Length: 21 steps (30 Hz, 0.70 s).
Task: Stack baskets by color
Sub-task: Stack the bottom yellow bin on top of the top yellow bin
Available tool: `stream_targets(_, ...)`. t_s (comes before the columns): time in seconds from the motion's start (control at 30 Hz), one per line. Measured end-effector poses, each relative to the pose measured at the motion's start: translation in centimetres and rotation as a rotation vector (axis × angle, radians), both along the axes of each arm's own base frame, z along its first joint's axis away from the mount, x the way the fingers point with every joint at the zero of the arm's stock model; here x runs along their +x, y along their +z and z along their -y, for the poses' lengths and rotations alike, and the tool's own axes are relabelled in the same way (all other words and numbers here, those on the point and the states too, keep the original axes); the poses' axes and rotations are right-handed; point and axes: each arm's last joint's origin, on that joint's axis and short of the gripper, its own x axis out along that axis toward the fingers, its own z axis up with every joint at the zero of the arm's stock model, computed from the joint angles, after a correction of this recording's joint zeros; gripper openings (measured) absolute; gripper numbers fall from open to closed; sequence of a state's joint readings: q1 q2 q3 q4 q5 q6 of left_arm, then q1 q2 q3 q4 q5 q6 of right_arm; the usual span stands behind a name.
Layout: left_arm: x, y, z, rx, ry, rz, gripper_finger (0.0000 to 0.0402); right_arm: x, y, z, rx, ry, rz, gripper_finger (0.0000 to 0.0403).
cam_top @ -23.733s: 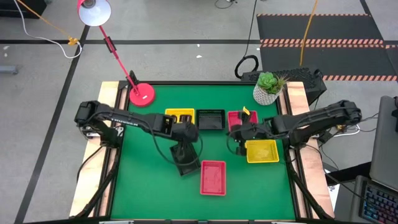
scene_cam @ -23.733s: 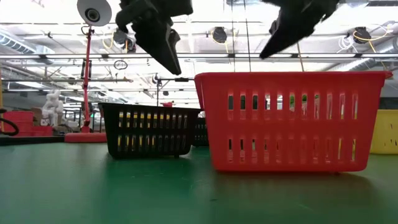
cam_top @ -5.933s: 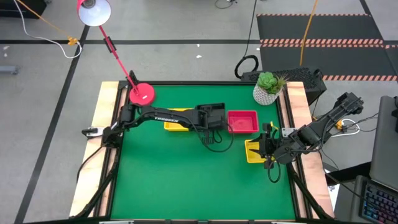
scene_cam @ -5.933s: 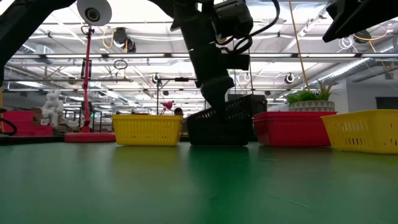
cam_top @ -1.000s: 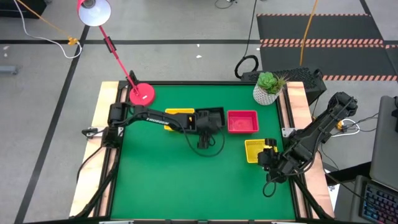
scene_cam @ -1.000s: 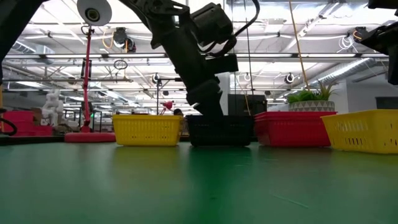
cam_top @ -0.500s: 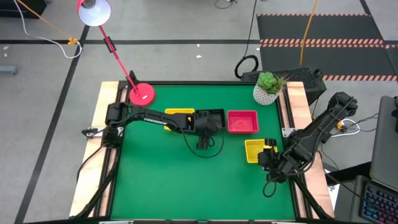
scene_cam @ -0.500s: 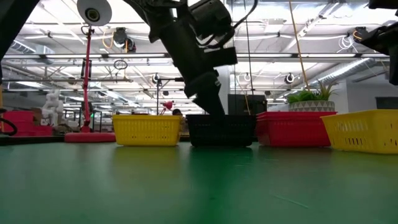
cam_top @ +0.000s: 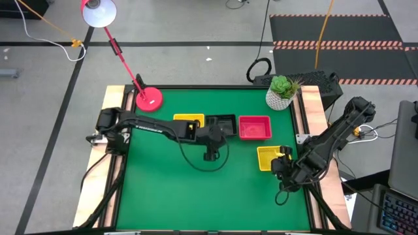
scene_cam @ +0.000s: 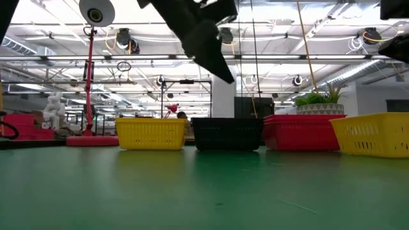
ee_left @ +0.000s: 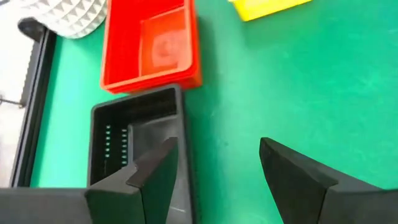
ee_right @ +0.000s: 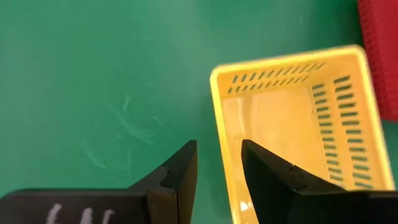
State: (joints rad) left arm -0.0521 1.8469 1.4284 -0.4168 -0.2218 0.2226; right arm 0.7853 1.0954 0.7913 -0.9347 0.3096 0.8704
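**Both grippers empty over the basket row**

I see the left gripper (ee_left: 214,171) with its jaws spread wide and nothing between them, raised above the table just near of the black basket (cam_top: 222,123); in its wrist view one finger (ee_left: 155,177) overlaps that basket's near rim. The right gripper (ee_right: 217,165) has its jaws parted to a narrow gap, empty, poised over the near left corner of the yellow basket at the right (cam_top: 270,157), whose wall runs under that gap.

Along the far half of the green table (cam_top: 163,189) I read, left to right, a yellow basket (cam_top: 189,121), the black basket and a red basket (cam_top: 255,127), standing just beside one another. A red lamp base (cam_top: 149,99) occupies the far left corner, a potted plant (cam_top: 281,92) the far right.
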Motion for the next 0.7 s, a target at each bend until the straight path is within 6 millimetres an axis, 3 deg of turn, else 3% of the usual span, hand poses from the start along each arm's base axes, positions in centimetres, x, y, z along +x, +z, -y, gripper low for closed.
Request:
stream_targets(0.4, -0.2, 0.5, 1.1, 0.005, -0.033, 0.013, 0.023, -1.0, -2.8, 0.7, -0.003, 0.016, -0.113, 0.0113)
stream_targets(0.7, -0.2, 0.5, 1.0, 0.003, -0.029, 0.016, 0.023, -1.4, -3.9, 0.9, -0.013, 0.098, -0.17, 0.0045)
